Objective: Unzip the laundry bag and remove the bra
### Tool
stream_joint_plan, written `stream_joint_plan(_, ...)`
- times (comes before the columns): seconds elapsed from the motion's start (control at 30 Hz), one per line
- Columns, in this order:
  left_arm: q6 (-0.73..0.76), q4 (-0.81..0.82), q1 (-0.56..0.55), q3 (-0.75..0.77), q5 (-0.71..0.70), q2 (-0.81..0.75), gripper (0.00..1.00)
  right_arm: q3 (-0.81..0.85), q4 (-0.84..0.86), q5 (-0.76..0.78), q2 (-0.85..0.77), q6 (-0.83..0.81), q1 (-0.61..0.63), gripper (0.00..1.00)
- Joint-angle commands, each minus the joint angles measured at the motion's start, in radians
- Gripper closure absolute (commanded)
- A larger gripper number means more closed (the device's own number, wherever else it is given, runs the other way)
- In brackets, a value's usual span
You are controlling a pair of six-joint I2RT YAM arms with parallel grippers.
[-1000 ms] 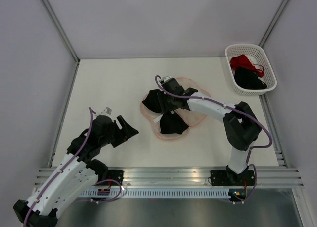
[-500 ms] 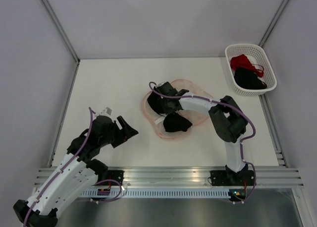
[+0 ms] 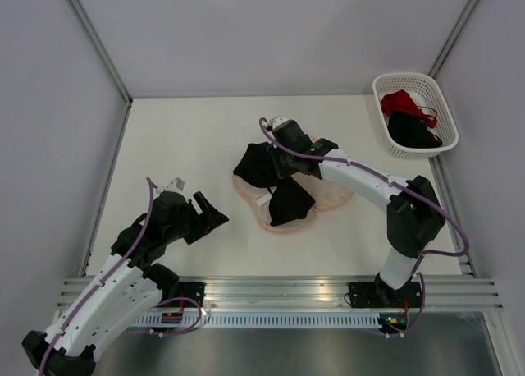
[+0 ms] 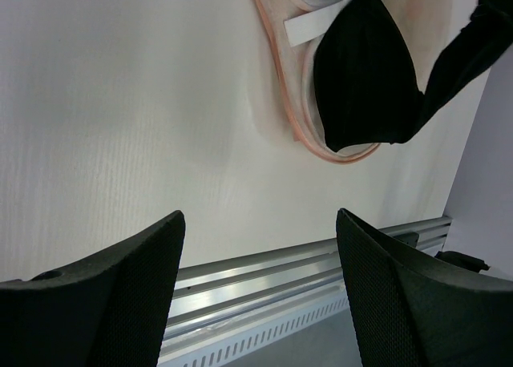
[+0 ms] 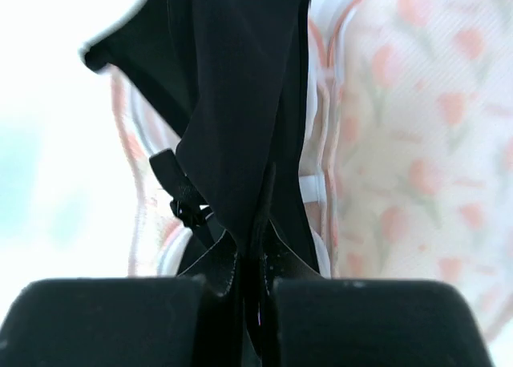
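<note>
The laundry bag (image 3: 332, 194) lies opened at mid-table, its pale pink lining up; its printed side (image 5: 417, 143) shows in the right wrist view. The black bra (image 3: 289, 204) lies across it, one cup to the left and one nearer me. My right gripper (image 3: 281, 158) is shut on the bra's middle, and black fabric (image 5: 240, 102) runs out from between its fingers (image 5: 252, 263). My left gripper (image 3: 212, 214) stands open and empty well to the left of the bag. In its wrist view (image 4: 260, 215) a bra cup (image 4: 365, 70) and the bag's pink edge (image 4: 276, 62) lie ahead.
A white lattice basket (image 3: 380, 84) at the back right holds a red garment (image 3: 399, 103) and a black one (image 3: 413, 132). A metal rail (image 4: 280, 271) runs along the table's near edge. Grey walls close in the table on three sides.
My right gripper closed on the bra's middle, then rose with the fabric pinched. The left arm stayed still.
</note>
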Motion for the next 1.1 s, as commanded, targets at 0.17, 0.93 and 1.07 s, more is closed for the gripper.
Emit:
stream_joint_plan(0.17, -0.005, -0.002, 0.002, 0.023, -0.005, -0.012, 0.2, 0.152, -0.096, 0.185, -0.13, 0.011, -0.001, 1.0)
stream_joint_plan(0.93, -0.005, -0.064, 0.002, 0.04, 0.031, -0.066, 0.2, 0.892, -0.107, 0.589, 0.102, 0.051, -0.547, 0.99)
stream_joint_plan(1.07, -0.008, -0.093, 0.003, 0.049, 0.036, -0.08, 0.2, 0.924, 0.011, 0.54, 0.186, 0.101, -0.656, 1.0)
